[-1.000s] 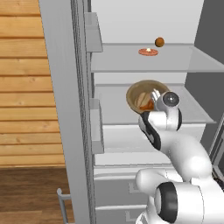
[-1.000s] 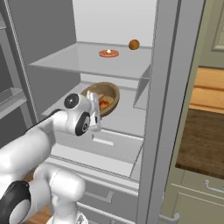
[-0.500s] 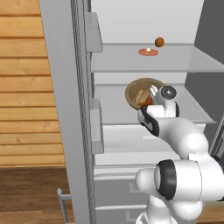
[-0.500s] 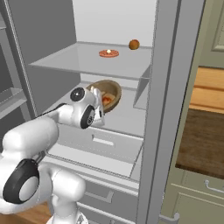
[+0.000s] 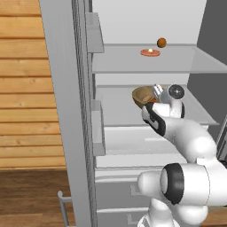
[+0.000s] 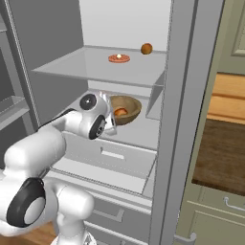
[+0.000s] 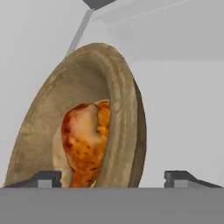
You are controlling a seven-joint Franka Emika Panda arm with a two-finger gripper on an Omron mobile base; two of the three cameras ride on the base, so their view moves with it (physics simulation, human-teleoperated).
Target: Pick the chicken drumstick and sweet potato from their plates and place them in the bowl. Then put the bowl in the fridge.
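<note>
The wooden bowl (image 5: 141, 95) (image 6: 128, 106) (image 7: 117, 105) stands on the middle glass shelf inside the open fridge (image 6: 178, 119). The glossy chicken drumstick (image 7: 85, 139) (image 6: 120, 112) lies in it. A pale tan lump beside the drumstick, mostly hidden, looks like the sweet potato (image 7: 56, 151). My gripper (image 7: 113, 177) (image 5: 156, 91) (image 6: 110, 122) is open at the bowl's near side. Its fingertips stand either side of the rim and apart from it. The plates are out of view.
On the upper glass shelf (image 6: 95, 64) lie a small orange-red disc (image 5: 150, 52) (image 6: 118, 58) and a dark brown ball (image 5: 162, 42) (image 6: 146, 48). Door bins (image 5: 98, 133) line the left; a white drawer (image 6: 112, 155) sits below the bowl's shelf.
My gripper was shut on the bowl's rim and has opened, letting the bowl go. The bowl stays on the middle shelf. The arm has shifted slightly.
</note>
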